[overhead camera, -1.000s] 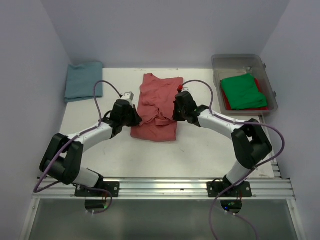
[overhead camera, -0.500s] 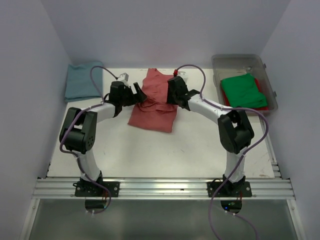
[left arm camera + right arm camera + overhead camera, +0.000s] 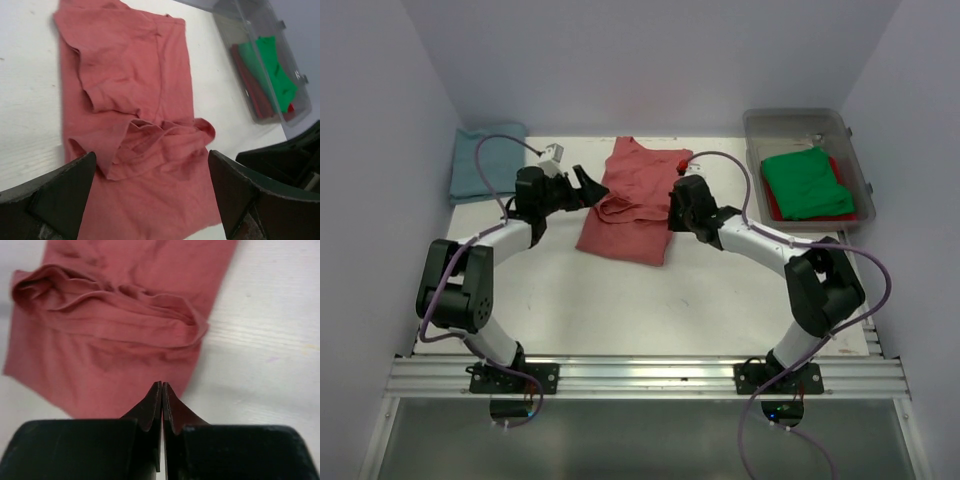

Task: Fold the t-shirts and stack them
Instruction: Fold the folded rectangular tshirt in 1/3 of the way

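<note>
Soft matt cloth in the salmon-red t-shirt, fine-textured, creased and rumpled at the bunched fold; same dull cloth in the teal-blue t-shirt and the green t-shirt; clear, faintly glossy plastic in the bin; smooth matt white on the table, lightly scuffed and faintly grained; dark matt plastic on the left gripper, fingers slightly grainy, and on the right gripper; pale brushed metal in the rail.

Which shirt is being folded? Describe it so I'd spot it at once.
On the white table, look to the middle of the far half. The salmon-red t-shirt lies there, bunched across its middle; the teal-blue t-shirt sits far left, the green t-shirt in the clear bin.
</note>
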### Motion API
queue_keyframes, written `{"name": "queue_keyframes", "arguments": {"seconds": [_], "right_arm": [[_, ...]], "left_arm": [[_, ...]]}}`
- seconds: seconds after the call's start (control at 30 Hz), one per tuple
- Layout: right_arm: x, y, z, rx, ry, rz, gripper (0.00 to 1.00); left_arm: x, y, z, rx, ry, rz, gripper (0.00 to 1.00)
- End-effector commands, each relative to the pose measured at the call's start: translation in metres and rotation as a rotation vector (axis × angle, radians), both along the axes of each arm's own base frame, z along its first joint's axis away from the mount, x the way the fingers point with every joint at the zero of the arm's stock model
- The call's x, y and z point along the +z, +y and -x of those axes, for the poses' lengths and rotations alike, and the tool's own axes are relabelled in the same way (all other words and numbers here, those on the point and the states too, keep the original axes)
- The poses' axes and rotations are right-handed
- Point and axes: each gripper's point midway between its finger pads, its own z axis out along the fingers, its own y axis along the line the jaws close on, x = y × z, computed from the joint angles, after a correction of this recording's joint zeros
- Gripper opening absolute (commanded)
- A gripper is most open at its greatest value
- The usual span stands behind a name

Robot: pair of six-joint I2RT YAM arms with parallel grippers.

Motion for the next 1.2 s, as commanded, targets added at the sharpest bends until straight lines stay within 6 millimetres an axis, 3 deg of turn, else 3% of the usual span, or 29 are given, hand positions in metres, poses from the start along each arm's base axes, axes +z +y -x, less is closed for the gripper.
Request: {"name": "queue_keyframes", "arguments": {"seconds": [0.0, 0.07, 0.17, 0.2, 0.3, 0.43, 0.67, 0.83, 1.0, 1.07, 1.1, 1.17], "right_arm": [[0.034, 0.049, 0.009, 0.148, -0.055, -0.270, 0.00], [0.041, 0.078, 0.018, 0.239, -0.023, -0.410, 0.00], [0.029, 0.104, 0.025, 0.311, 0.061, -0.498, 0.00], [0.017, 0.111, 0.025, 0.318, 0.092, -0.505, 0.00], [0.009, 0.130, 0.029, 0.355, 0.146, -0.586, 0.00], [-0.029, 0.144, 0.035, 0.346, 0.235, -0.596, 0.00], [-0.074, 0.128, 0.041, 0.292, 0.272, -0.484, 0.00], [-0.092, 0.106, 0.055, 0.273, 0.294, -0.373, 0.00], [-0.093, 0.078, 0.078, 0.251, 0.323, -0.273, 0.00], [-0.096, 0.065, 0.091, 0.244, 0.343, -0.239, 0.00], [-0.089, 0.063, 0.094, 0.247, 0.330, -0.239, 0.00], [-0.089, 0.054, 0.100, 0.242, 0.330, -0.210, 0.00]], "left_arm": [[-0.005, -0.030, 0.027, -0.228, -0.057, 0.063, 0.95], [-0.024, -0.041, 0.041, -0.316, -0.018, 0.120, 0.84], [-0.035, -0.050, 0.046, -0.374, 0.006, 0.173, 0.68], [-0.041, -0.051, 0.048, -0.380, 0.014, 0.183, 0.66], [-0.052, -0.054, 0.060, -0.401, 0.041, 0.193, 0.64], [-0.076, -0.060, 0.073, -0.433, 0.089, 0.161, 0.64], [-0.131, -0.056, 0.089, -0.396, 0.223, 0.146, 0.60], [-0.174, -0.053, 0.124, -0.339, 0.392, 0.098, 0.57], [-0.189, -0.063, 0.174, -0.354, 0.502, 0.035, 0.56], [-0.182, -0.075, 0.193, -0.380, 0.505, 0.038, 0.56], [-0.185, -0.077, 0.211, -0.385, 0.543, 0.039, 0.56], [-0.175, -0.080, 0.216, -0.380, 0.512, 0.056, 0.56]]}}
